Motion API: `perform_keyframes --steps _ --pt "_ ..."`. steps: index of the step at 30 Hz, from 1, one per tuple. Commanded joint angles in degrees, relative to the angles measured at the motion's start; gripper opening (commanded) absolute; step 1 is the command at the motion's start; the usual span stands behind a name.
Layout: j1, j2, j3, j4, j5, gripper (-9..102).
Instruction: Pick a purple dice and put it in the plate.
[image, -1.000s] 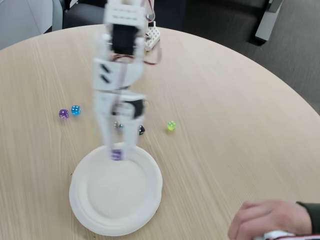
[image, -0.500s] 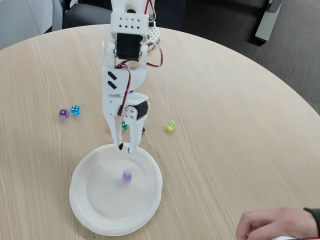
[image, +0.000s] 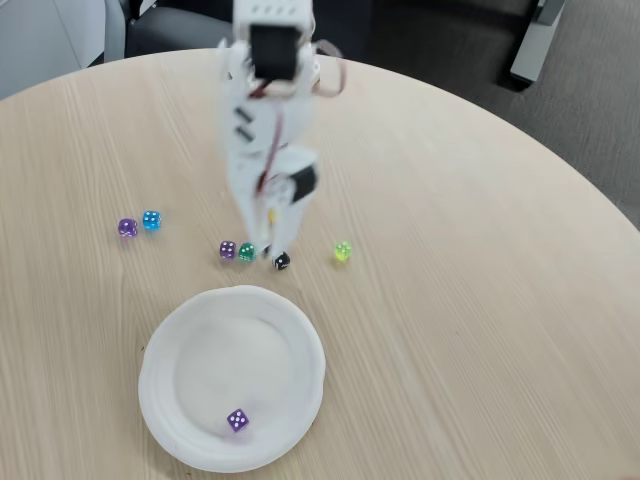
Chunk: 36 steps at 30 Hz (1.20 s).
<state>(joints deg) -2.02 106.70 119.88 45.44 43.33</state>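
A round tabletop (image: 480, 260) of pale wood-grain laminate carries the scene in the fixed view, its surface matte and lightly streaked. Over its middle stands the white plastic arm (image: 268, 110), blurred, with red wiring looped along its links. Nearest the camera lies the plate (image: 160, 335), a broad white paper disc with a shallow raised rim. Inside it, close to the near rim, rests one purple dice (image: 238, 420), a small translucent cube with white pips, lying free with nothing touching it.

The claw (image: 268, 228) hangs above the row of dice beyond the plate's far rim; blur hides its fingers, so whether it is open or closed cannot be told, and no die is seen in it. The relation that matters for any further pick: a second purple die (image: 228, 250) sits just below and to the left of the claw in this view, touching or almost touching a green die (image: 246, 252). A black die (image: 282, 261) lies just to the right, a yellow-green die (image: 342, 251) farther right. Well to the left, a third purple die (image: 127, 228) sits beside a blue die (image: 151, 220).
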Motion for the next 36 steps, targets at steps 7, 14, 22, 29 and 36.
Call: perform_keyframes --steps 7,14,22,29,36 --pt "-2.6 13.9 7.4 7.9 -3.3 0" --pt "-2.6 31.0 25.4 7.3 -12.1 0" --pt "-2.6 45.6 39.6 7.9 -26.0 0" --pt "-2.5 50.2 47.9 8.3 -33.7 0" --pt "-1.8 56.2 50.4 8.5 -38.6 0"
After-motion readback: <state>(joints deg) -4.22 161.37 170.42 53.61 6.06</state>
